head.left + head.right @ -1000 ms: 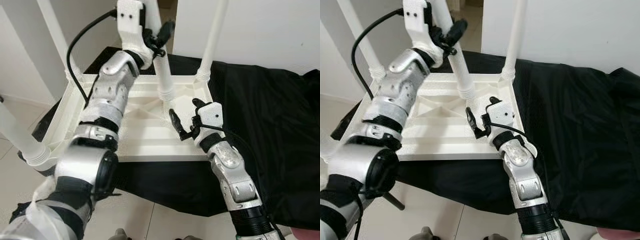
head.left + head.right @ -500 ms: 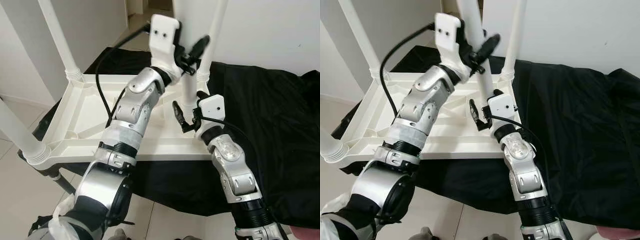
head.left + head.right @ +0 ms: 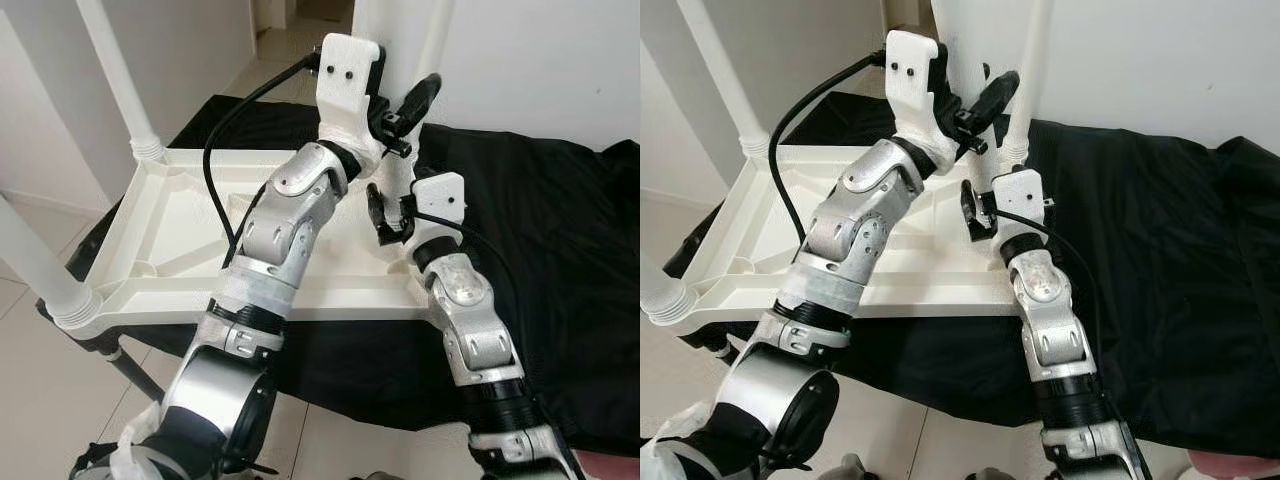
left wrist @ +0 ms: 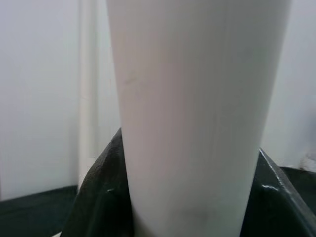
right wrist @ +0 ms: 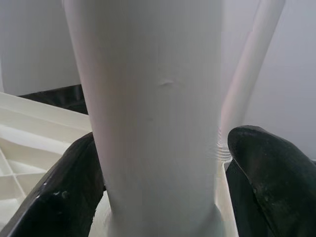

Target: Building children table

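Left eye view: loose table leg stands upright between both claws, over the near right corner of the upturned white table
Left claw is clamped high on the leg; right claw, fingers spread, brackets its base without gripping. Three fitted legs stand well apart; black cloth lies underneath

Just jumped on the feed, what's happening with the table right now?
The white children's table lies upside down on a black cloth, with several legs already standing up from its corners. Both arms are working one white leg near the table's right side: the left gripper holds it higher up, and the right gripper has its fingers either side of it low down, near the tabletop. Whether it is seated in a socket cannot be seen.
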`<state>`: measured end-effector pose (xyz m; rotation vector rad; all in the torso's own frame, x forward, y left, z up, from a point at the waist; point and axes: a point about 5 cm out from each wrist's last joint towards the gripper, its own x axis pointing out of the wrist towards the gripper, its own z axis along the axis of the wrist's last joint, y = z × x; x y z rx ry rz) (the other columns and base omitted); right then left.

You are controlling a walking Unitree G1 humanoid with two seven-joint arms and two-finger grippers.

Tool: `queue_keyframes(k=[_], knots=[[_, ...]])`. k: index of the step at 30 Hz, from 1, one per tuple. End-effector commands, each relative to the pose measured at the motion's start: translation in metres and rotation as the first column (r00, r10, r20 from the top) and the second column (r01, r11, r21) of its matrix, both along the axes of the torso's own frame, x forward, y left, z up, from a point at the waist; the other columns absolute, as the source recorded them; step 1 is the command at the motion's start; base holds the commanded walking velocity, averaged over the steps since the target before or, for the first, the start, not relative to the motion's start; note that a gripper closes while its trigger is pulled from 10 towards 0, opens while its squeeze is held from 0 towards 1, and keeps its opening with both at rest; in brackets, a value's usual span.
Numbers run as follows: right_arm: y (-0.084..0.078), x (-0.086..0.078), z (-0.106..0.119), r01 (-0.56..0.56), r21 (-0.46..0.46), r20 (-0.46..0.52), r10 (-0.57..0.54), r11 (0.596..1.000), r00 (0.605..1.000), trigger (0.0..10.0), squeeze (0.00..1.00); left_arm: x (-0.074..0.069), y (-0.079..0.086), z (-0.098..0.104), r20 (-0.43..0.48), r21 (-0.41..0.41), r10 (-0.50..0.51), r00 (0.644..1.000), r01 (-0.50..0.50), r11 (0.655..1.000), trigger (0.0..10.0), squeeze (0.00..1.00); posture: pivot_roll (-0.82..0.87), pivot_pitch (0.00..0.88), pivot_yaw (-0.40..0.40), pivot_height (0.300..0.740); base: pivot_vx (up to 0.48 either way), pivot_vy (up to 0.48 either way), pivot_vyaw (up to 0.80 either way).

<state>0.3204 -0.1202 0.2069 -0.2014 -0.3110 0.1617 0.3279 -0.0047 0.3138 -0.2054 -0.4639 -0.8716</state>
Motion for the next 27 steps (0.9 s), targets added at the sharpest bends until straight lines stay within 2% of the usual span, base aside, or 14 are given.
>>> queue_keyframes(k=[1, 6, 9, 20, 21, 22, 23, 24, 25, 26, 27], knots=[[-0.001, 0.003, 0.000, 0.011, -0.012, 0.003, -0.011, 1.000, 1.000, 10.0, 0.00, -0.005, -0.006, 0.003, 0.005, -0.005, -0.027, 1.000, 0.027, 1.000, 10.0, 0.00, -0.08, 0.000, -0.012, 0.740, 0.000, 0.000, 0.00], [0.001, 0.009, 0.003, 0.005, -0.022, 0.011, -0.005, 1.000, 1.000, 10.0, 0.00, -0.010, -0.011, 0.005, 0.006, -0.005, -0.049, 0.999, 0.049, 0.999, 10.0, 0.00, -0.08, 0.000, -0.008, 0.740, 0.000, 0.000, 0.00], [0.009, 0.013, 0.007, -0.042, -0.040, 0.019, 0.042, 0.998, 0.999, 10.0, 0.00, -0.014, -0.015, 0.006, 0.007, -0.003, -0.065, 0.998, 0.065, 0.998, 10.0, 0.00, -0.08, 0.000, -0.009, 0.740, 0.000, 0.000, 0.00], [0.020, 0.010, 0.009, -0.127, -0.062, 0.044, 0.130, 0.990, 0.991, 10.0, 0.00, -0.017, -0.018, 0.005, -0.002, 0.005, -0.072, 0.997, 0.072, 0.997, 10.0, 0.00, -0.07, 0.000, -0.011, 0.740, 0.000, 0.000, 0.00], [0.021, 0.009, 0.010, -0.139, -0.074, 0.052, 0.143, 0.988, 0.988, 9.3, 0.00, -0.018, -0.018, 0.005, -0.004, 0.006, -0.072, 0.997, 0.072, 0.997, 10.0, 0.00, -0.07, 0.000, -0.010, 0.740, 0.000, 0.000, 0.00], [0.022, 0.009, 0.010, -0.146, -0.081, 0.057, 0.151, 0.986, 0.987, 7.5, 0.00, -0.018, -0.019, 0.004, -0.007, 0.008, -0.074, 0.997, 0.074, 0.997, 10.0, 0.00, -0.07, 0.000, -0.010, 0.740, 0.000, 0.000, 0.00], [0.022, 0.008, 0.010, -0.149, -0.087, 0.063, 0.154, 0.985, 0.986, 6.5, 0.00, -0.019, -0.019, 0.004, -0.009, 0.010, -0.075, 0.997, 0.075, 0.997, 10.0, 0.00, -0.07, 0.000, -0.010, 0.740, 0.000, 0.000, 0.00], [0.021, 0.008, 0.010, -0.148, -0.091, 0.069, 0.155, 0.985, 0.986, 7.0, 0.00, -0.019, -0.019, 0.004, -0.010, 0.012, -0.076, 0.997, 0.076, 0.997, 10.0, 0.00, -0.07, 0.000, -0.010, 0.740, 0.000, 0.000, 0.00], [0.021, 0.008, 0.010, -0.148, -0.091, 0.069, 0.155, 0.985, 0.986, 7.0, 0.00, -0.019, -0.019, 0.004, -0.010, 0.012, -0.076, 0.997, 0.076, 0.997, 10.0, 0.00, -0.07, 0.000, -0.010, 0.740, 0.000, 0.000, 0.00], [0.021, 0.008, 0.012, -0.146, -0.091, 0.081, 0.153, 0.985, 0.985, 7.9, 0.00, -0.019, -0.019, 0.004, -0.010, 0.014, -0.075, 0.997, 0.075, 0.997, 10.0, 0.00, -0.08, 0.000, -0.007, 0.740, 0.000, 0.000, 0.00], [0.021, 0.008, 0.012, -0.146, -0.091, 0.081, 0.153, 0.985, 0.985, 7.9, 0.00, -0.019, -0.019, 0.004, -0.010, 0.014, -0.075, 0.997, 0.075, 0.997, 10.0, 0.00, -0.08, 0.000, -0.007, 0.740, 0.000, 0.000, 0.00]])
